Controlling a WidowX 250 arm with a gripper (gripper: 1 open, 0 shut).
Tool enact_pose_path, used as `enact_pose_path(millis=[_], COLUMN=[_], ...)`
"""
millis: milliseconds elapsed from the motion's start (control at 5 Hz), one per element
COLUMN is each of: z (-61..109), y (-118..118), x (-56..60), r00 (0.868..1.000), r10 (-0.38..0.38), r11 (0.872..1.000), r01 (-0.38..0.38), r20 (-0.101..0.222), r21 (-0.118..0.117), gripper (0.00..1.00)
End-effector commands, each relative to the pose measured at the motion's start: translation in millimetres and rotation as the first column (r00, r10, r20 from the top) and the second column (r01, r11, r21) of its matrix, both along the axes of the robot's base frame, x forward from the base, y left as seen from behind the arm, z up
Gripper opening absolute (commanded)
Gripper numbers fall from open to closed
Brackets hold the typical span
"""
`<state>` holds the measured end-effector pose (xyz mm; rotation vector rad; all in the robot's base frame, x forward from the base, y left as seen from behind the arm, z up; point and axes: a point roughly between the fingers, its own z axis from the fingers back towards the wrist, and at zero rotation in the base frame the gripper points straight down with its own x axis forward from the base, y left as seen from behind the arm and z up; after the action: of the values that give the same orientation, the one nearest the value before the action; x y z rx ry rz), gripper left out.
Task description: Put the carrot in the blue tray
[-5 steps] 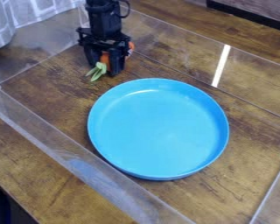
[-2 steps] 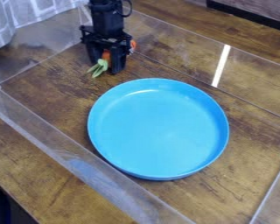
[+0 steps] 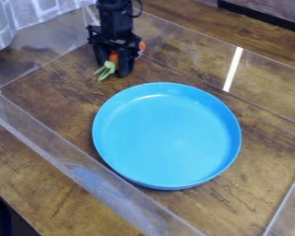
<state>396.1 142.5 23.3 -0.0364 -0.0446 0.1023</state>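
A round, shallow blue tray [image 3: 166,135] of smooth plastic with a low raised rim is seen on a dark wooden table [image 3: 64,101] with visible grain. Beyond the tray's far-left rim, a black gripper [image 3: 114,64] is pointed straight down. Its jaws appear to be narrowed around the carrot [image 3: 108,69], though the grip is partly hidden; a little orange and the green leafy top are shown just beside the fingers, apart from the tray. Glossy clear panels stand upright on the wood.

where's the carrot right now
The carrot sits at the upper left of the camera view, between the end effector's fingers, just beyond the blue tray's far-left rim.
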Motion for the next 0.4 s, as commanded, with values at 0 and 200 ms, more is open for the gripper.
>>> enact_pose_path(millis=[0,200], z=[6.2,8.6], y=[-11.6,-13.6], x=[6.8,8.0], r00=[0.999,0.999], r10=[-0.037,-0.047], r11=[0.999,0.999], r01=[0.037,0.047], r20=[0.017,0.021], r21=[0.002,-0.001], gripper=[0.0,0.0])
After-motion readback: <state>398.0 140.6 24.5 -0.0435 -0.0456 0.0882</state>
